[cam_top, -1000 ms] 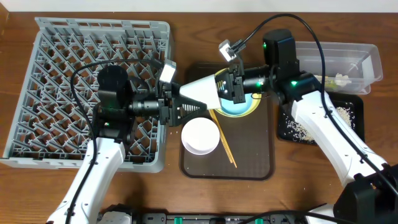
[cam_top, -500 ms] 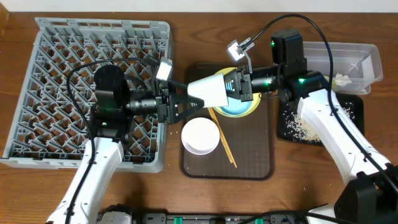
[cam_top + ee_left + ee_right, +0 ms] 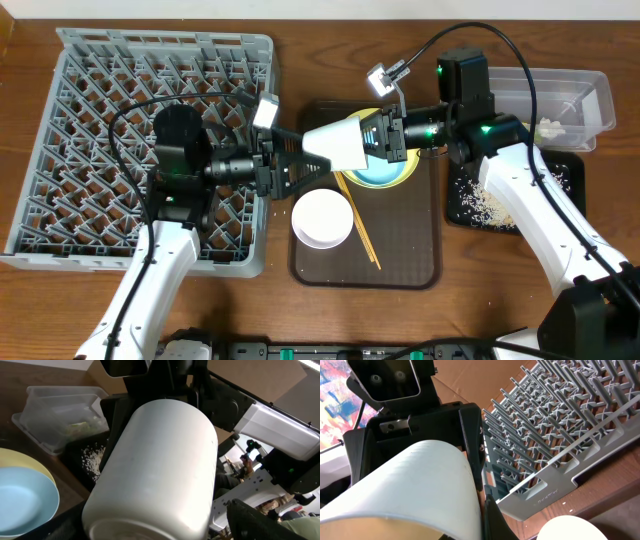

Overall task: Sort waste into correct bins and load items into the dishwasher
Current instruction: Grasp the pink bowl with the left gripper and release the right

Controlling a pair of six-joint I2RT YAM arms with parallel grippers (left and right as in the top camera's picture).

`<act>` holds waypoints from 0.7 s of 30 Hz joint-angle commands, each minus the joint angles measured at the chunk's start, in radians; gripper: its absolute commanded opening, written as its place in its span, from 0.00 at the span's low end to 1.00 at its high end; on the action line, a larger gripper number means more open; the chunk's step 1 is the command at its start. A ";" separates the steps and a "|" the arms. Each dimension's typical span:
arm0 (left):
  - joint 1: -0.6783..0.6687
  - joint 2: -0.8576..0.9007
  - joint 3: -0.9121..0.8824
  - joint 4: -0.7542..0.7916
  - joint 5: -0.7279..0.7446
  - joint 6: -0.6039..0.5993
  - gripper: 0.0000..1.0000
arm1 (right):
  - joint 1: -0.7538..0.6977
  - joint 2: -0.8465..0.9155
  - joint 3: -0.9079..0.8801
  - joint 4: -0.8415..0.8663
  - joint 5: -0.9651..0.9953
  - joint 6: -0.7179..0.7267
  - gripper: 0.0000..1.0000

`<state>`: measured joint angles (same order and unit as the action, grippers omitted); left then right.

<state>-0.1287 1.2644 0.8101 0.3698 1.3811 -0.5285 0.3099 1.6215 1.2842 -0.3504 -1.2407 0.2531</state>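
Observation:
A small white cup [image 3: 335,143] hangs on its side in the air between the two arms, above the brown tray. My right gripper [image 3: 378,138] is shut on its rim; the cup wall fills the right wrist view [image 3: 415,485]. My left gripper [image 3: 305,165] is open, its fingers spread round the cup's base [image 3: 160,465] without clamping it. The blue bowl [image 3: 385,172] sits on the yellow plate [image 3: 408,172]. The white bowl [image 3: 322,218] and chopsticks [image 3: 358,222] lie on the tray. The grey dish rack [image 3: 100,130] is at left.
The dark brown serving tray [image 3: 410,250] lies mid-table. The clear tub [image 3: 560,95] at the far right holds a pale green-yellow scrap [image 3: 80,427]. The black tray [image 3: 500,205] in front of it holds white crumbs. The rack's edge is near the cup [image 3: 560,425].
Since a second ago my right gripper has shifted right and slightly up with the cup, drawing it along between the left fingers. Nothing has moved in the last half second.

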 commanded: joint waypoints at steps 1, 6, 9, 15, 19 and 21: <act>-0.021 -0.013 0.011 0.023 0.055 -0.008 0.83 | 0.005 0.008 0.002 0.002 0.085 0.001 0.01; -0.022 -0.013 0.011 0.036 0.055 -0.009 0.83 | 0.010 0.008 0.002 0.003 0.085 0.001 0.01; -0.022 -0.013 0.011 0.037 0.055 -0.009 0.83 | 0.014 0.008 0.002 0.003 0.085 0.001 0.01; -0.022 -0.013 0.011 0.037 0.055 -0.010 0.83 | 0.030 0.008 0.002 0.019 0.085 0.002 0.01; -0.022 -0.013 0.011 0.037 0.055 -0.020 0.83 | 0.037 0.008 0.002 0.026 0.085 0.007 0.01; -0.021 -0.013 0.011 0.037 0.055 -0.020 0.79 | 0.037 0.008 0.002 0.026 0.085 0.009 0.01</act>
<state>-0.1329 1.2644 0.8101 0.3927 1.3811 -0.5491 0.3401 1.6215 1.2842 -0.3244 -1.2243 0.2531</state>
